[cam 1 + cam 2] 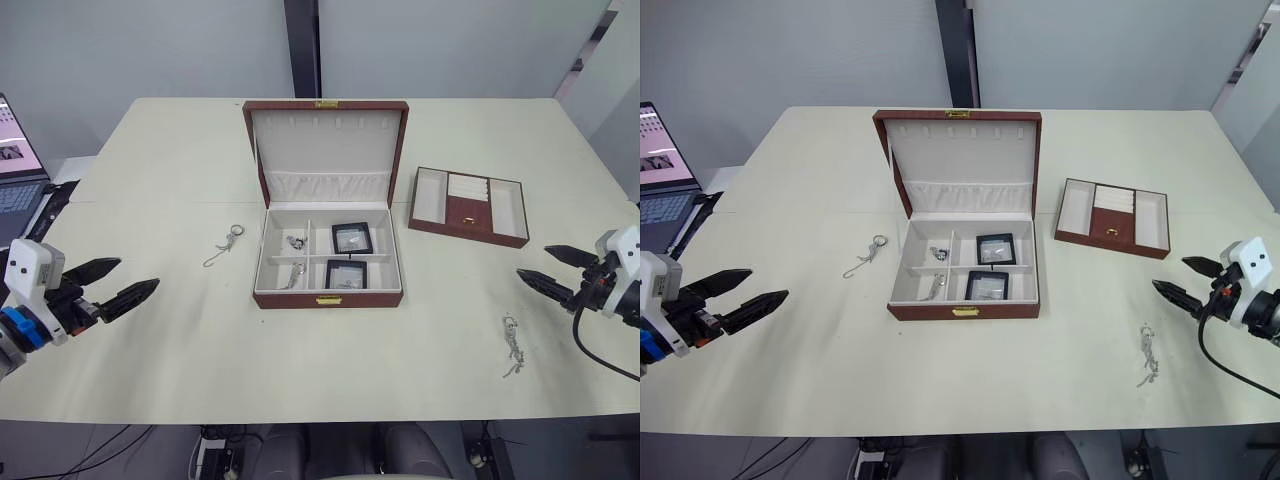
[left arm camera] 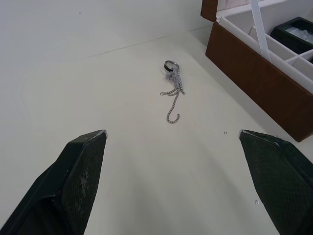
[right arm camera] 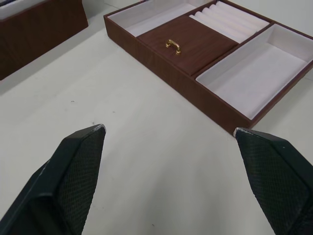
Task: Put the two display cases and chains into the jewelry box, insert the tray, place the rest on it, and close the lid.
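Both grippers, left [image 1: 113,284] and right [image 1: 547,268], are hovering wide and empty; the brown tray [image 1: 468,206] is waiting beside the open wooden jewelry box [image 1: 327,224]. It's clear of the upright dividers.

The left gripper [image 1: 118,283] hovers low at the robot's left, its two black fingers spread wide and pointing inward and a little forward. The right gripper [image 1: 552,268] hovers at the far right, fingers also parted and aimed inward. Both seem to hold nothing, and neither appears to touch anything.
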